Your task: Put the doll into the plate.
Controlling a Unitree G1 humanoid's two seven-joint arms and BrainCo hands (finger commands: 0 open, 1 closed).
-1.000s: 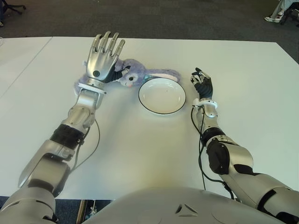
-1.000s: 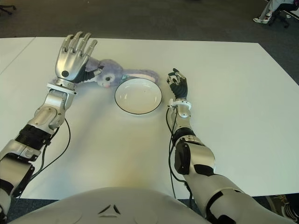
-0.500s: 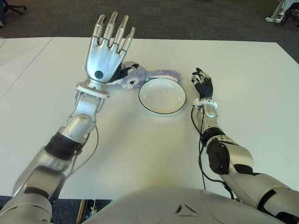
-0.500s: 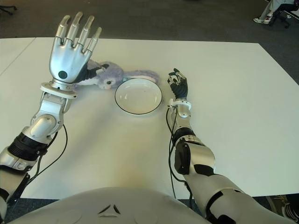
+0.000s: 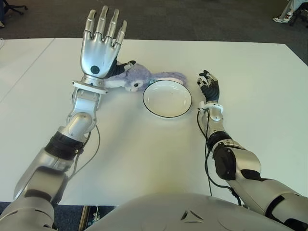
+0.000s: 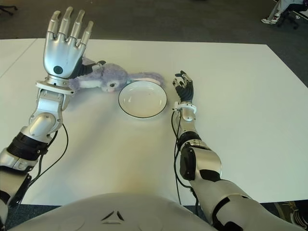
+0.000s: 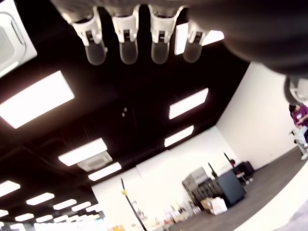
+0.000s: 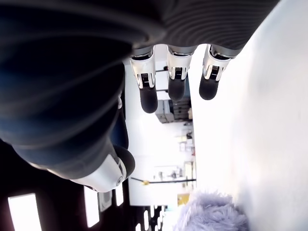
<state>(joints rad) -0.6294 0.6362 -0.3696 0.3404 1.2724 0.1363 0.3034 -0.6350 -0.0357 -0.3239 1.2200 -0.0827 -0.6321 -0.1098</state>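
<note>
Presently: doll (image 5: 137, 77) upper centre, part hidden behind raised, spread left hand (image 5: 98, 45); plate (image 5: 167, 99) beside; right hand (image 5: 208, 87) relaxed, empty.

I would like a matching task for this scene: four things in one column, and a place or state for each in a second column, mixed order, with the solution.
Column 1
1. doll
2. plate
3. left hand
4. right hand

Column 2
A. beside the plate, on its right side
B. raised, fingers spread, holding nothing
C. lying on the table, just behind the plate's rim
D. white with a dark rim, nothing in it

Pairs: 1-C, 2-D, 3-B, 4-A
</note>
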